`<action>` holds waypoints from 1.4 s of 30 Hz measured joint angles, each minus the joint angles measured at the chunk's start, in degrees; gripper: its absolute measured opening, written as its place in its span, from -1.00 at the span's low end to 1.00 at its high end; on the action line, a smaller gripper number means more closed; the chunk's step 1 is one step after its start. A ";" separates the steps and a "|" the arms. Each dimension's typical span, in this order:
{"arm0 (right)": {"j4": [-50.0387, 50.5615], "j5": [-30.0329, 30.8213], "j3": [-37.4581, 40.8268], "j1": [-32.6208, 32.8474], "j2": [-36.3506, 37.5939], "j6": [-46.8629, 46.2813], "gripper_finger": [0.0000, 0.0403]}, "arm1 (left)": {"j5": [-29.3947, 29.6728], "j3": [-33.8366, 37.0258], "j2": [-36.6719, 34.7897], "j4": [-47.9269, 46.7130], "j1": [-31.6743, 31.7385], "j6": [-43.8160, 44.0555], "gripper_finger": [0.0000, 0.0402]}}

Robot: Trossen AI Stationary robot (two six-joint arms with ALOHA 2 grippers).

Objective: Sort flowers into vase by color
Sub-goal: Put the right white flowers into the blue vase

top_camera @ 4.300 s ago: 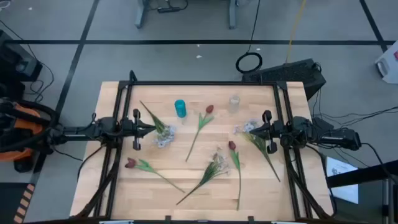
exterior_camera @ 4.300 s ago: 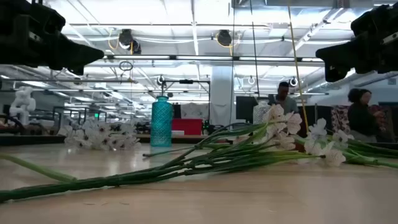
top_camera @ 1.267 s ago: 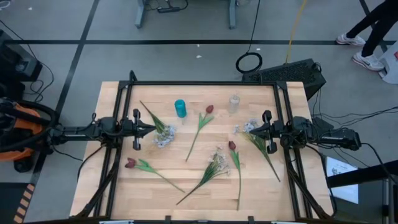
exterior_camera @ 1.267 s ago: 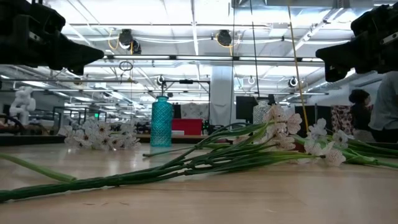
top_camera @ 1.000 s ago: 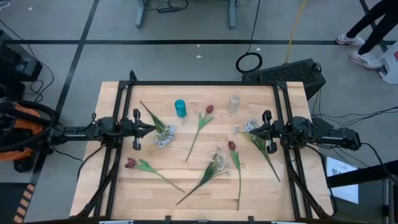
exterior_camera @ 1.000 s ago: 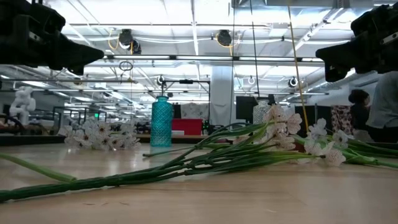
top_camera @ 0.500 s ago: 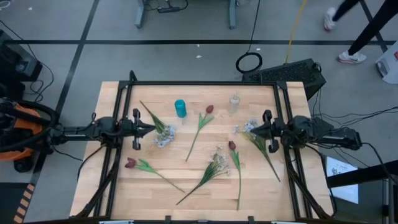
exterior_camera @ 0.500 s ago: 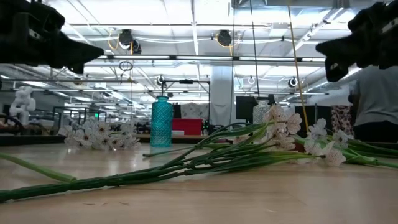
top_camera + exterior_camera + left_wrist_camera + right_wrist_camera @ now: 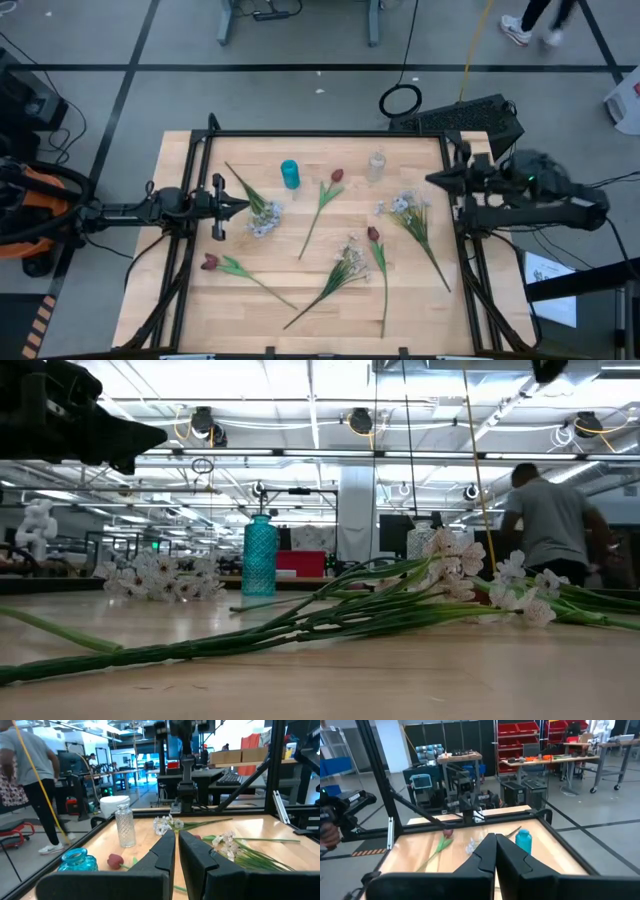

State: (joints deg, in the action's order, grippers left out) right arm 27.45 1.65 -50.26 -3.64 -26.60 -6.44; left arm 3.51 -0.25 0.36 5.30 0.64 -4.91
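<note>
Wooden table (image 9: 300, 310) carries all six flowers (image 9: 340, 268) loose around blue vase (image 9: 290, 174) and clear vase (image 9: 377, 164); nothing sorted. Left gripper (image 9: 243, 208) and right gripper (image 9: 436, 179) hover empty, fingers together.

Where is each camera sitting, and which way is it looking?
High view: above the table, looking straight down at the flowers; both arms show, left hand and right hand.
Low view: at tabletop height, looking across past a white spray; the left arm shows top left.
Left wrist view: on the left arm, looking across the table; its shut fingers show.
Right wrist view: on the right arm, looking back across; its shut fingers show.
Shared: all four see the blue vase.
</note>
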 joint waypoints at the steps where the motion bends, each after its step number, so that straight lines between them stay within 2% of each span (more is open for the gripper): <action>1: 1.34 0.02 -3.38 0.00 -2.04 -0.23 -1.00 | 0.00 0.00 0.00 0.00 -0.01 0.00 -0.84; 8: 12.47 0.06 -24.67 0.00 -15.24 1.90 -1.00 | 0.00 -0.02 0.00 0.28 0.00 -0.02 -0.84; 14: 14.53 -0.07 -34.16 0.00 -23.33 2.63 -1.00 | 0.00 0.00 0.00 0.26 0.00 -0.01 -0.84; 23: 17.84 0.00 -34.42 0.00 -29.17 2.94 -1.00 | 0.10 0.00 0.00 0.26 -0.02 -0.05 -0.84; 28: 15.15 0.02 -30.93 0.00 -30.67 4.63 -1.00 | 7.90 0.00 0.00 0.22 0.02 0.91 -0.84; 34: 11.04 0.04 -26.34 0.00 -30.62 5.08 -1.00 | 8.81 -1.13 0.19 0.55 0.02 3.87 -0.84; 37: 10.71 0.04 -25.08 0.00 -30.74 4.74 -1.00 | 9.22 -6.42 1.84 -0.31 0.00 4.54 -0.85; 42: 10.35 0.22 -23.96 0.00 -30.65 4.58 -1.00 | 12.71 -21.00 10.77 -10.91 0.00 2.64 -0.90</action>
State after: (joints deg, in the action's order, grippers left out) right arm 37.80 1.87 -74.23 -3.64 -57.25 -1.87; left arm 16.22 -21.25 11.13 -5.61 0.64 -2.27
